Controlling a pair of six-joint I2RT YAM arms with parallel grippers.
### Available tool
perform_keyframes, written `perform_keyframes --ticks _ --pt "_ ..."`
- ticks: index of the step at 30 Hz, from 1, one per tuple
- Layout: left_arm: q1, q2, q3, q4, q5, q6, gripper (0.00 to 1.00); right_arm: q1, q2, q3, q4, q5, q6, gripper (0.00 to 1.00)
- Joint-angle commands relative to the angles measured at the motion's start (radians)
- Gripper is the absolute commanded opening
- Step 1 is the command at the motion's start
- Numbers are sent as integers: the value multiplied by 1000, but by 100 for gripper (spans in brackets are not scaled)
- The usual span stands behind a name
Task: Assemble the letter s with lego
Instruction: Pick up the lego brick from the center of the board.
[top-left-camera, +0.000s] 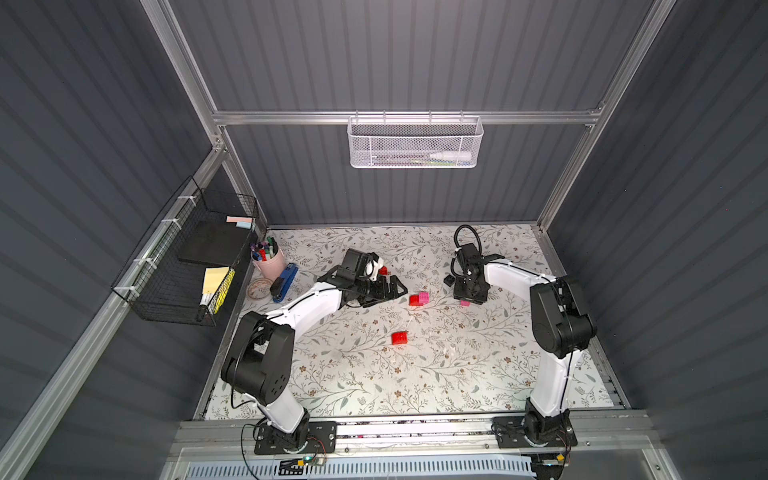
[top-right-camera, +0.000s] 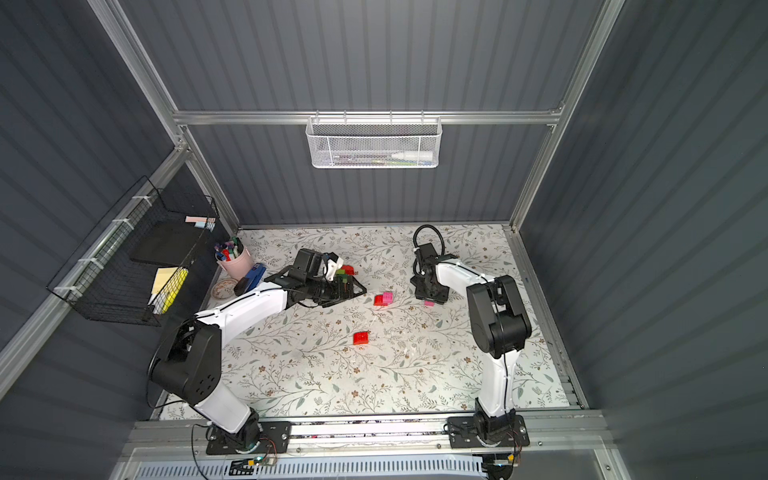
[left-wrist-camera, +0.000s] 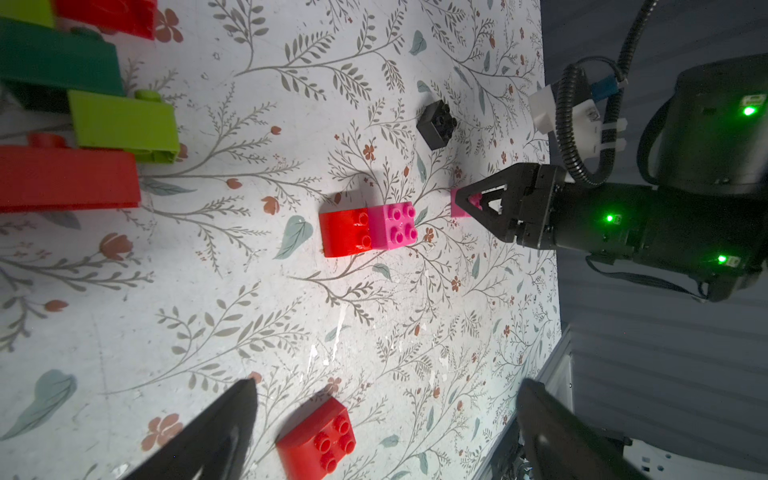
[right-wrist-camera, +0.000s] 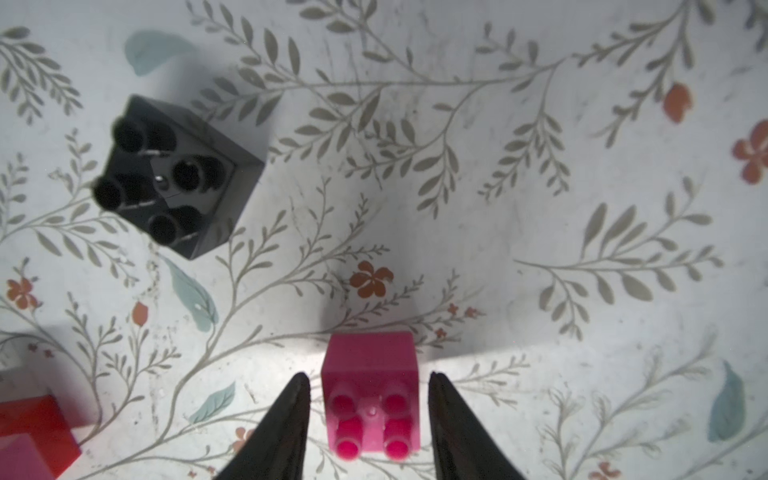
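Every place here is given against the red-and-pink pair (top-left-camera: 419, 298), two bricks stacked, the pink one on top of the red one and offset to the right, studs up, near the middle of the flowered surface (top-left-camera: 374, 382).

Left of the pair, the left gripper (top-left-camera: 392, 287) lies low over the surface and points toward it. Its jaws are spread wide and hold nothing. In the left wrist view its dark fingers (left-wrist-camera: 216, 436) frame only the surface and bricks lying farther off.

Also left of the pair, toward the back wall, sits the brick cluster (left-wrist-camera: 124, 124): a long red brick, a lime green one, a dark green one and another red one, packed close together. A top view shows only its red and green edge (top-right-camera: 345, 271) beside the arm's wrist. I cannot tell whether these bricks are snapped together.

In front of the pair and slightly left, well apart from it, the lone red brick (top-left-camera: 400, 337) rests studs up.

Right of the pair and toward the back wall stands the black brick (top-left-camera: 449, 279), on its own.

Near the pair on its right, the pink brick (right-wrist-camera: 370, 361) rests on the surface. The right gripper (right-wrist-camera: 370, 382) stands over it with one of its jaws on each side. A thin strip of surface shows between each of the fingers (right-wrist-camera: 291, 424) and the brick, so the jaws are apart and not gripping.
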Motion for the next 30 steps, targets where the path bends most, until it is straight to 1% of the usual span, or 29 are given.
perform_keyframes --ticks 1,4,6,10,14,18,21,28,30 --pt "-1 11 29 3 18 2 100 -2 20 35 -19 10 -3 45" --pt "0 14 29 -1 23 1 99 -2 26 40 -36 12 -2 40" --pt "-1 15 31 -5 27 5 100 -2 26 39 -42 16 -5 38" --pt "0 14 31 -24 34 18 100 -2 28 36 -57 18 -16 38" --pt "-1 16 33 -33 34 24 100 -1 29 32 -56 14 -18 41" --pt "-1 16 35 -34 36 25 100 2 34 38 -62 17 -27 41" --pt "-1 13 36 -40 35 30 100 2 35 37 -63 15 -29 40" --pt "-1 7 38 -56 33 39 100 7 12 35 -71 -3 -32 31" --pt "-1 3 43 -65 32 42 99 12 -5 40 -82 -8 -33 31"
